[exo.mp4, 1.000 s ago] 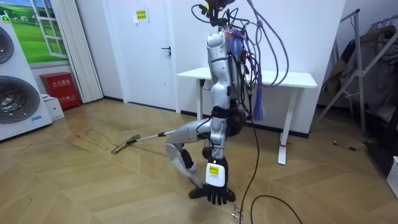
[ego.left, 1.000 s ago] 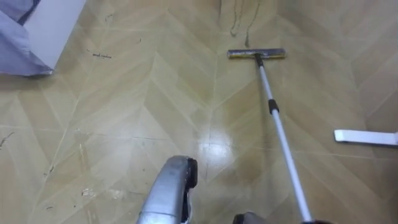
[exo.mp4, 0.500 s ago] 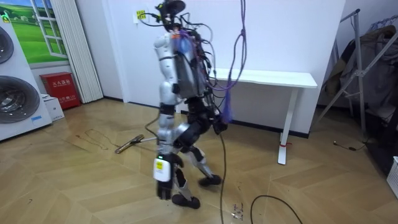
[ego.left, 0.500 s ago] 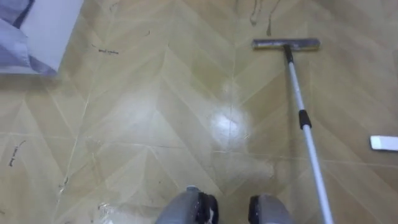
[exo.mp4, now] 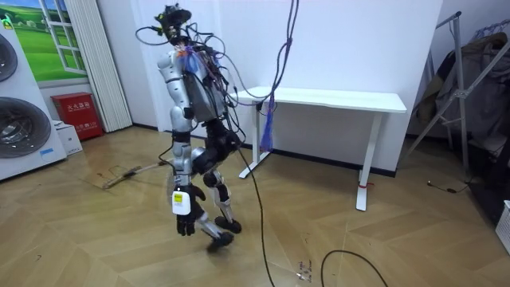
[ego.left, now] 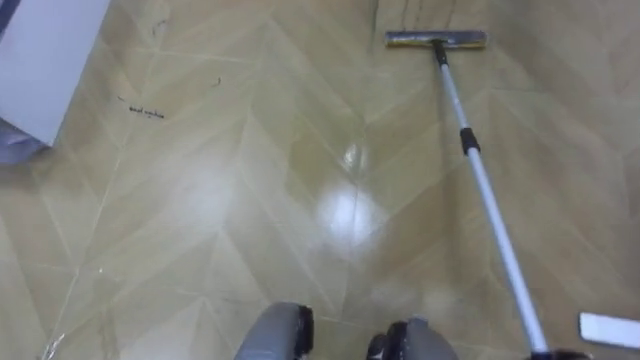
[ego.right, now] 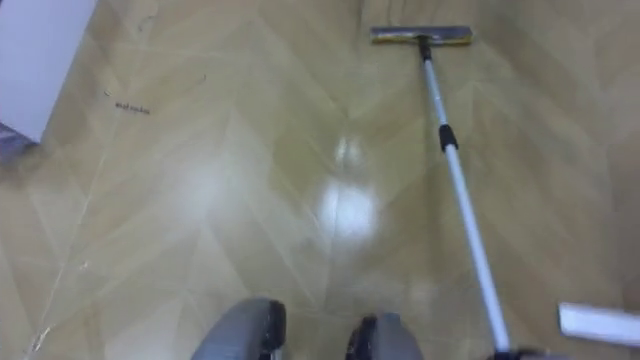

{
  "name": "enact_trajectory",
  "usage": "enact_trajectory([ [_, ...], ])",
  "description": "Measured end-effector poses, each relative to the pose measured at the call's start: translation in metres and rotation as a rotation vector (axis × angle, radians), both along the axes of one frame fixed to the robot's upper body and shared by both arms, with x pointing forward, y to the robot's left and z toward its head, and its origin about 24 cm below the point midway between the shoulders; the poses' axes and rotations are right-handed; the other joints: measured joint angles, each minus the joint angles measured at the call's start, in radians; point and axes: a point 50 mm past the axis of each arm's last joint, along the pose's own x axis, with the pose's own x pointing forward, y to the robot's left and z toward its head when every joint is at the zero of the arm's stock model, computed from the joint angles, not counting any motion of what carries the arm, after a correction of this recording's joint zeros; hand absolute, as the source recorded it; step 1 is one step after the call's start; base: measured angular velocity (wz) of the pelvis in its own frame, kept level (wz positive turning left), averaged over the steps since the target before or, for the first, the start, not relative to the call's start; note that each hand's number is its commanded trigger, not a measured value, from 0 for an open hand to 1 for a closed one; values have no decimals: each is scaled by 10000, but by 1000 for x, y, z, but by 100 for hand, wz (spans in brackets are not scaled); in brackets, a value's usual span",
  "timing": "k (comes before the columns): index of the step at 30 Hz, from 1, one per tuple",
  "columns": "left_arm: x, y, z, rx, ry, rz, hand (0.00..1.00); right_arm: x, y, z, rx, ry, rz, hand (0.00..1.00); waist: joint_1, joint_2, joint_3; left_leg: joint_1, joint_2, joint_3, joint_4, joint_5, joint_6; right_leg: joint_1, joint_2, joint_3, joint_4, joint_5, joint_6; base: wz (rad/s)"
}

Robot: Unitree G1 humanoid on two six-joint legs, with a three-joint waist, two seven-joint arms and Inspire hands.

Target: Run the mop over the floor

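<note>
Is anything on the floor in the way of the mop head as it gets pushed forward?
No object shows ahead of the mop head; only faint dark streaks mark the floor there. A white strip lies beside the pole, off its line.

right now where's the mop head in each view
left eye view: mop head at the top edge, right of centre.
right eye view: mop head at the top edge, right of centre.
room view: mop head low at the room view's left, ahead of the robot.
shared landmark: the white pole running back from it.
</note>
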Motion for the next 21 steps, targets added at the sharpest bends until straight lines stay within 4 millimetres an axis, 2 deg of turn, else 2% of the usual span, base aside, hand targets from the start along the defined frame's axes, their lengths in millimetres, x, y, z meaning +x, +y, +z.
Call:
enact_trajectory([
  [1, -1, -1, 0, -91, 44, -50, 0, 5, 3, 2, 185, -297, -97, 100, 126, -18, 3, -23, 3, -21, -1466, -456, 14, 416, -12, -9, -122, -239, 159, 27],
  [2, -2, -2, -1, -148, 67, -71, 0, 5, 4, 1, 289, -326, -176, 100, 134, 19, -9, 75, -4, -20, -2484, -599, -5, 643, -20, -32, -227, -344, 227, 56],
  [3, -2, -2, -1, -267, 65, -130, 0, -3, 4, -4, 491, -222, -430, 100, 118, 118, -5, 344, -42, 33, -4114, -951, 183, 1099, -66, -80, -503, -558, 428, 83],
  [4, 0, -3, -1, -367, 45, -240, 0, -18, 1, -10, 528, 119, -655, 100, -36, 239, -97, 590, -118, 246, -4821, -1260, 651, 1454, -173, -132, -766, -750, 672, 99],
  [5, 2, -3, -1, -384, 19, -324, 0, -29, -1, -15, 509, 365, -778, 100, -158, 292, -113, 690, -228, 366, -4905, -1378, 920, 1603, -250, -50, -816, -848, 800, 112],
  [6, 3, -4, -1, -315, 67, -562, 0, -56, -8, -23, 413, 1054, -1144, 100, -248, 341, -117, 997, -462, 663, -5021, -1573, 1263, 1711, -502, 149, -554, -843, 892, 95],
  [7, 3, -7, -1, -267, 141, -798, 0, -90, -16, -30, 187, 2001, -1468, 100, -300, 382, -144, 1470, -721, 995, -5162, -1803, 1526, 1771, -744, 447, 19, -590, 1157, 72],
  [8, 2, -8, -2, -262, 188, -860, 0, -106, -21, -32, 16, 2436, -1549, 100, -328, 460, -183, 1674, -815, 1092, -5211, -1912, 1616, 1752, -798, 615, 319, -340, 1220, 36],
  [9, 0, -11, -3, -262, 269, -937, 0, -137, -26, -36, -258, 3163, -1685, 100, -378, 670, -332, 1967, -996, 1083, -5320, -2098, 1713, 1591, -813, 867, 897, 360, 1258, 6],
  [10, 1, -11, -2, -205, 229, -923, 0, -163, -27, -39, -339, 3714, -1836, 100, -461, 826, -438, 2244, -1104, 1019, -5528, -2278, 1745, 1301, -709, 1146, 1421, 1129, 1314, -4],
  [11, 2, -10, -2, -142, 168, -909, 0, -173, -26, -41, -308, 3936, -1882, 100, -544, 893, -442, 2380, -1110, 1002, -5599, -2339, 1755, 1152, -627, 1234, 1618, 1371, 1308, -13],
  [13, 7, -8, 0, 23, -84, -895, 0, -198, -12, -48, 20, 4542, -1968, 100, -1023, 1120, -447, 2750, -1191, 751, -5837, -2468, 1719, 338, -388, 1286, 1931, 1398, 1313, -2],
  [14, 9, -8, 0, 29, -152, -917, 0, -204, -7, -50, 141, 4659, -1962, 100, -1161, 1126, -449, 2857, -1223, 730, -5956, -2482, 1704, 101, -331, 1331, 1778, 1370, 1338, 6],
  [15, 10, -9, 0, -9, -197, -945, 0, -212, 3, -54, 335, 4854, -1964, 100, -1389, 1141, -446, 3112, -1247, 714, -6177, -2502, 1667, -164, -305, 1309, 1151, 1345, 1288, -4],
  [17, 9, -11, 0, -76, -160, -974, 0, -222, 17, -59, 744, 5155, -2159, 100, -1540, 1050, -403, 3486, -1249, 736, -6373, -2588, 1539, -271, -356, 1295, -434, 1387, 1242, -7],
  [18, 8, -11, 0, -87, -149, -930, 0, -226, 25, -62, 978, 5280, -2270, 100, -1559, 994, -385, 3668, -1238, 704, -6402, -2712, 1453, -265, -350, 1215, -1475, 1527, 1105, -5],
  [19, 5, -11, 0, -82, -79, -865, 0, -225, 30, -63, 1131, 5360, -2311, 100, -1551, 931, -369, 3817, -1222, 660, -6367, -2865, 1307, -253, -315, 1035, -2219, 1814, 1052, 0],
  [21, -5, -11, -3, -149, 260, -666, 0, -224, 32, -63, 1242, 5520, -2418, 100, -1523, 906, -378, 4142, -1109, 550, -6344, -3041, 1077, 25, -232, 809, -2251, 1902, 948, -3],
])
